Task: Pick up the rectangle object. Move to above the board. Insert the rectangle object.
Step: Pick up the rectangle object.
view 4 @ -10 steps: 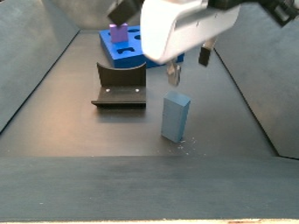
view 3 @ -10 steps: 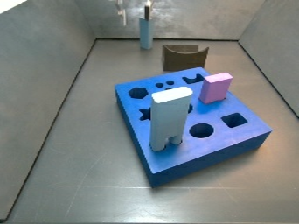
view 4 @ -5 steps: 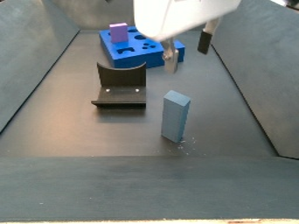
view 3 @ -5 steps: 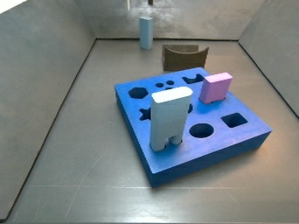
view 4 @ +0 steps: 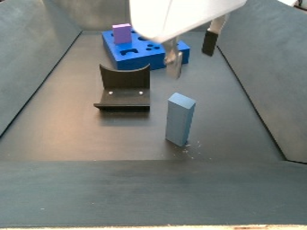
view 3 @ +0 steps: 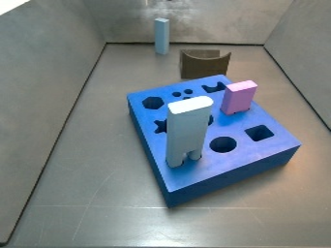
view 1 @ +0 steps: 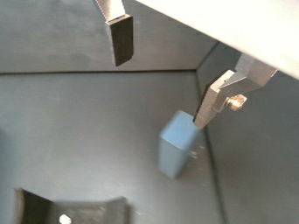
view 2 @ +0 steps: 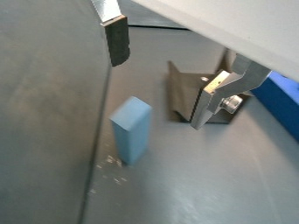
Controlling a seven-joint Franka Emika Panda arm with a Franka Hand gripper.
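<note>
**Gripper raised, bar left standing free**

Against the frames a second ago, the gripper is seen higher above the floor, while the rectangle object has not moved. The jaws are spread wide with nothing between them; in both wrist views the bar stands upright on the floor below the fingers, touched by neither.

In a side view, one rectangle object is nearest, alone on bare floor, with open room on every side and the right wall at 3 o'clock. One fixture lies at about 10 o'clock from it, well apart. One board lies beyond the fixture at 12 o'clock, carrying one pink block.

In a side view from the opposite end, the board is nearest, with one pale whitish block and one pink block standing in it and several holes open. One dark-brown arch piece lies beyond at 12 o'clock, and the bar stands farthest, near the back wall. The gripper itself is scarcely visible there.
</note>
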